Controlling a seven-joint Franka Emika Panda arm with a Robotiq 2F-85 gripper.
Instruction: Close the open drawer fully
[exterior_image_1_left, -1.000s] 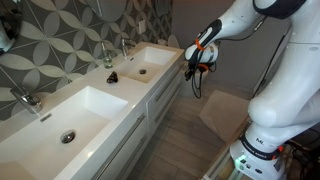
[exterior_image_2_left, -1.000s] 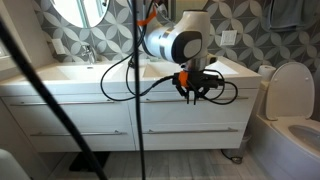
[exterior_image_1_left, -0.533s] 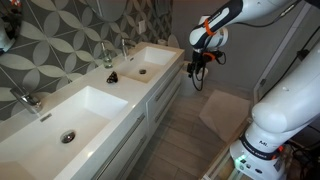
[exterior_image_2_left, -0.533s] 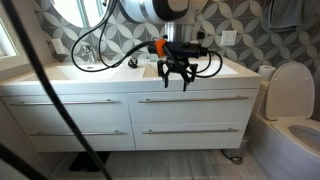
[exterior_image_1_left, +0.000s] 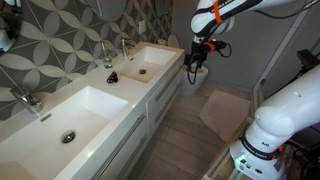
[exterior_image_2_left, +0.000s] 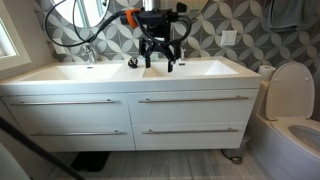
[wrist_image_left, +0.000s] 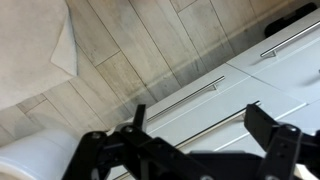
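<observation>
Drawer (exterior_image_2_left: 190, 100): wide flat white front w/ slim metal bar handle, top row of the white vanity (exterior_image_2_left: 128, 125), on the side nearer the white toilet (exterior_image_2_left: 285, 95). Sits flush w/ neighbouring fronts, no gap, contents not visible. Black two-finger gripper (exterior_image_2_left: 158, 66) hangs higher than the countertop, apart from drawer, fingers spread wide, holding nothing.
</observation>
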